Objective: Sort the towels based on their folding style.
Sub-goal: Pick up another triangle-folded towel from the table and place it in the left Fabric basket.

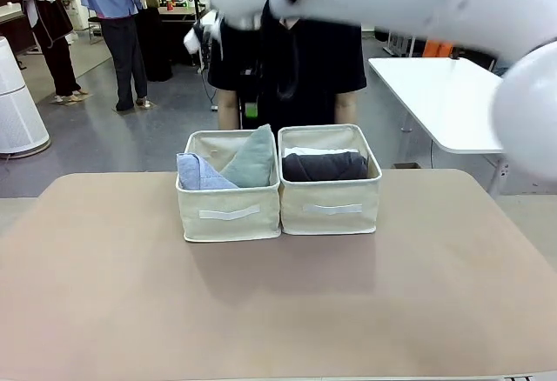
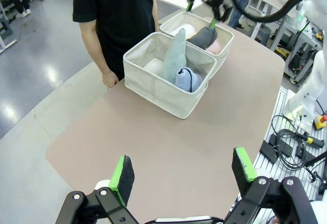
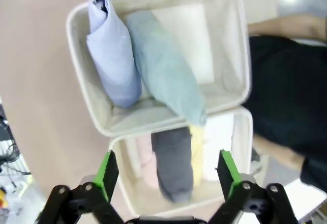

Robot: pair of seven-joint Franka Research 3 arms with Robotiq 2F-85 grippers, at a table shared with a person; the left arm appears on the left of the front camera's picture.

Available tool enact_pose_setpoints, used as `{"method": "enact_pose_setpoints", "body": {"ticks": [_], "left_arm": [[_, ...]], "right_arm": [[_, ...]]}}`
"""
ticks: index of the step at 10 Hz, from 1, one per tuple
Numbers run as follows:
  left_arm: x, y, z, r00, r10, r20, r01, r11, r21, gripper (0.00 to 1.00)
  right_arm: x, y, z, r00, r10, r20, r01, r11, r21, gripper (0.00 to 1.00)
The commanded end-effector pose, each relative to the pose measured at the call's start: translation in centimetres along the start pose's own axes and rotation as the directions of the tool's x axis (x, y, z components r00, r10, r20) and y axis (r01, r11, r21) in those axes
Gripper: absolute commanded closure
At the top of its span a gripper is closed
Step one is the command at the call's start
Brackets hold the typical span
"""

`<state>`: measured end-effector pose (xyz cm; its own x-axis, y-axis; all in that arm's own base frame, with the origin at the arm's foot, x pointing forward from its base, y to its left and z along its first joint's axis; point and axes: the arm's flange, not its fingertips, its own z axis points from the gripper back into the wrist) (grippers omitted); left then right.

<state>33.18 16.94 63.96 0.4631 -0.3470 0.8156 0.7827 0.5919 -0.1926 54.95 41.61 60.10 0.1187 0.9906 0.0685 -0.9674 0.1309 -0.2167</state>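
Note:
Two cone-folded towels stand in the left cream bin (image 1: 228, 216): a lavender-blue one (image 1: 200, 173) and a pale grey-green one (image 1: 252, 158). The right bin (image 1: 331, 210) holds rolled towels: dark grey (image 1: 324, 167) and white (image 1: 318, 150). From straight above, the right wrist view adds the pink roll (image 3: 145, 163) and the yellow roll (image 3: 196, 147) beside the dark grey one (image 3: 172, 165). My right gripper (image 3: 167, 175) hangs open and empty high over the right bin. My left gripper (image 2: 183, 170) is open and empty above the bare table, well short of the bins.
A person in a black shirt (image 1: 287, 68) stands at the table's far edge behind the bins, one hand (image 2: 110, 78) near the edge. My right arm (image 1: 409, 3) spans the top of the front view. A white table (image 1: 444, 103) stands at the back right.

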Motion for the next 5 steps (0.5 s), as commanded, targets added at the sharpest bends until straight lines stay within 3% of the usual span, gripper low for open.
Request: {"method": "enact_pose_setpoints", "body": {"ticks": [1, 3, 5], "left_arm": [[-0.2, 0.1, 0.1, 1.0, -0.028, 0.013, 0.028, 1.0, -0.009, 0.0], [-0.2, 0.1, 0.1, 1.0, -0.028, 0.013, 0.028, 1.0, -0.009, 0.0], [-0.2, 0.1, 0.1, 1.0, -0.028, 0.013, 0.028, 1.0, -0.009, 0.0]], "right_arm": [[-9.2, 7.2, 1.6, 0.986, -0.139, 0.088, 0.144, 0.988, -0.049, 0.0], [-15.7, 9.1, 2.5, 0.94, -0.265, 0.216, 0.28, 0.959, -0.043, 0.0], [-21.8, 9.5, 1.9, 0.852, -0.391, 0.349, 0.418, 0.908, -0.002, 0.0]]}}
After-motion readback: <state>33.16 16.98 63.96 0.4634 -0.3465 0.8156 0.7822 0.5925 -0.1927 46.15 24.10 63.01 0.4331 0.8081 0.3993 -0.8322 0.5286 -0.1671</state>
